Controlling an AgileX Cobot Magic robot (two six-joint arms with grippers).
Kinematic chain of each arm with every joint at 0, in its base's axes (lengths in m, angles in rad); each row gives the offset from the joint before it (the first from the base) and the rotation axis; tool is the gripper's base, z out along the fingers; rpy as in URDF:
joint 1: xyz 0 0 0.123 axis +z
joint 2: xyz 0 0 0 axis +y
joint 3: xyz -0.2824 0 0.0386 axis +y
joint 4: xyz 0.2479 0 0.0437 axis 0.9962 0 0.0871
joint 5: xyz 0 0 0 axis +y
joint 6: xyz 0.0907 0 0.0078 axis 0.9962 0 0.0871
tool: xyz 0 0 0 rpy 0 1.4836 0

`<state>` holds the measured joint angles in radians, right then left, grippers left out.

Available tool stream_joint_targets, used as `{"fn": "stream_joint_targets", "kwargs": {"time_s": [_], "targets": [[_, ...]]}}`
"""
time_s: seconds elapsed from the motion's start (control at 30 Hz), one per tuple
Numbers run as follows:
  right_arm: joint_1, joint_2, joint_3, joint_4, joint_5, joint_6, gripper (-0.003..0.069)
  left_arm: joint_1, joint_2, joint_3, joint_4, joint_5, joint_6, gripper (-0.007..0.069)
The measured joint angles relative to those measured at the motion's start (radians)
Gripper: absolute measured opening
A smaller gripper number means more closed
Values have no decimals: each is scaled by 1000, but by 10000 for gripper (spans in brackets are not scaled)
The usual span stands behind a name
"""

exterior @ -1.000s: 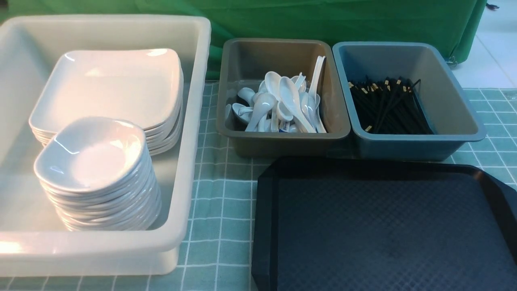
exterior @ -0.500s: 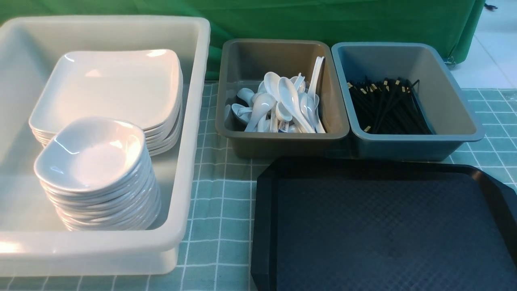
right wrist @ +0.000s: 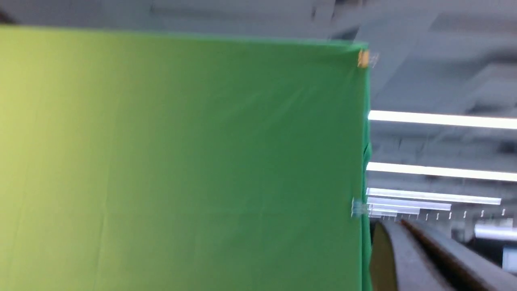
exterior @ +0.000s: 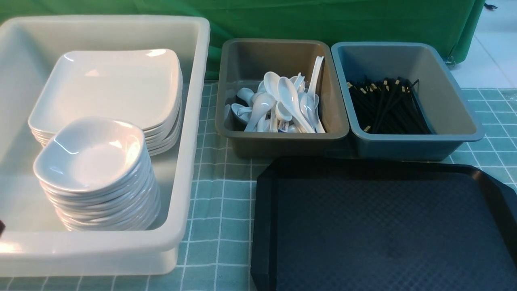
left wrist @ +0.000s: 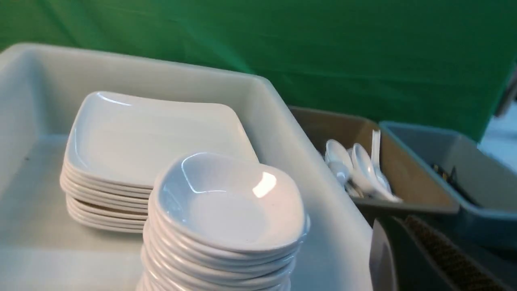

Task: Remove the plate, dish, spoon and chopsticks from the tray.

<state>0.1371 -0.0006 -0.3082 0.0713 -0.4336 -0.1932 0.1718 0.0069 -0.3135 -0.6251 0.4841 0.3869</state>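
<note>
The tray is at front right on the table, and its textured black floor is bare in the front view. Plates sit stacked at the back of the white tub, w/ a stack of small dishes in front, touching the plate stack. Just right of the tub is the brown bin, full of white spoons. The grey-blue bin stands right beside it w/ a bundle of black chopsticks. Both bins sit just behind the tray's far rim. Checked green cloth covers the table.

Left fingers: closed tight, nothing held, near the tub's corner. Right fingers: one dark edge shows against the green backdrop and ceiling lights; can't tell the gap.
</note>
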Motion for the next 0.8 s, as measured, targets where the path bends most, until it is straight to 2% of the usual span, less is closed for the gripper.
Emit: {"fn": "stream_joint_targets", "kwargs": {"time_s": [0.07,0.3,0.8], "targets": [[0,0,6,0,-38,0,116,0,-5,50,-32,-70,7,9],[0,-1,6,0,-53,0,227,0,-8,70,-61,-131,85,9],[0,-1,6,0,-49,0,242,0,-8,71,-34,-132,102,10]]}}
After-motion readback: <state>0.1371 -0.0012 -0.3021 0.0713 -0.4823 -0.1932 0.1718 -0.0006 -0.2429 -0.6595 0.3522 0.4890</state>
